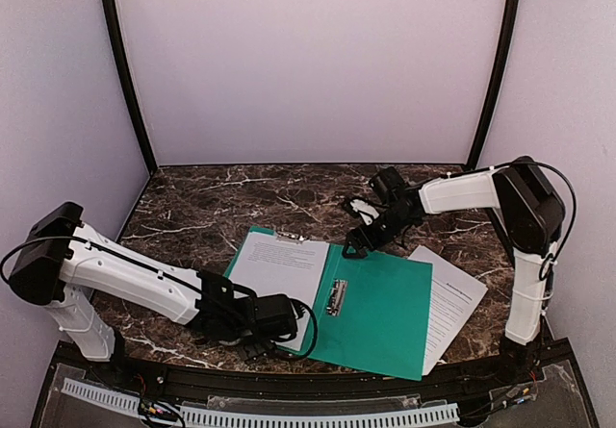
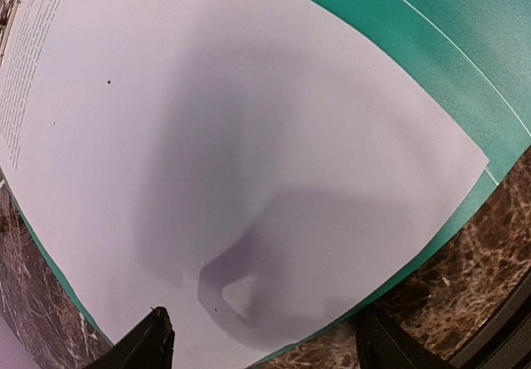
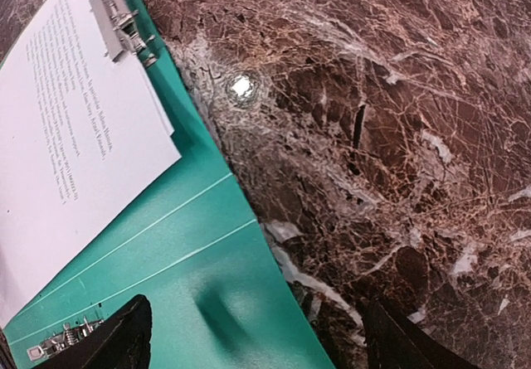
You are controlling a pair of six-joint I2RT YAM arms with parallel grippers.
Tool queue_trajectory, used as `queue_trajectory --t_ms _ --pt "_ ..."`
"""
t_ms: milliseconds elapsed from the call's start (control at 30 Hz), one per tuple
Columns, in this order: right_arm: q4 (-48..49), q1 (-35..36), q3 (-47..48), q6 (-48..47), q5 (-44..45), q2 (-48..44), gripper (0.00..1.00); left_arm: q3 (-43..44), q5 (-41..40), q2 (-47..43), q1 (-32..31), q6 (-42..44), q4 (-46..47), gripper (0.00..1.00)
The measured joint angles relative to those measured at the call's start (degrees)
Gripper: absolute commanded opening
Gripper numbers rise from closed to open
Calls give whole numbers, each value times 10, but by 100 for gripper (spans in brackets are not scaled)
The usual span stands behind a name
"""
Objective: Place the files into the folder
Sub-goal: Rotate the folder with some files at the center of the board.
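Observation:
The teal-green folder (image 1: pixel 380 303) lies open on the marble table. One white sheet (image 1: pixel 279 264) lies on its left half, under a metal clip (image 1: pixel 289 238) at the far edge. A second white sheet (image 1: pixel 452 298) lies on the table at the right, partly under the folder's right half. My left gripper (image 1: pixel 294 324) is open and empty over the near edge of the left sheet (image 2: pixel 249 137). My right gripper (image 1: pixel 356 242) is open and empty over the folder's far edge (image 3: pixel 191 278), near the spine.
A second metal clip (image 1: pixel 336 296) sits on the folder's right half, beside the spine. The dark marble table (image 1: pixel 221 202) is bounded by pale walls on three sides. A black rail (image 1: pixel 289 375) runs along the near edge.

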Motion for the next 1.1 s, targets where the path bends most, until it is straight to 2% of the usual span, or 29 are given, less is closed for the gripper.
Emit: queue_trajectory --t_ms 200,400,800,933,1100 --pt "13 -1 -14 3 -9 -6 81 -29 -6 -24 96 1 6 73" --pt "33 -2 -30 28 -10 -12 80 -19 6 -13 190 17 25 73" --pt "96 -3 -101 125 -9 -55 81 135 69 119 367 62 82 71" --pt "97 0 -104 149 -3 -59 81 165 86 141 402 73 87 71" --pt "97 3 -103 162 3 -59 81 129 119 104 403 68 66 74"
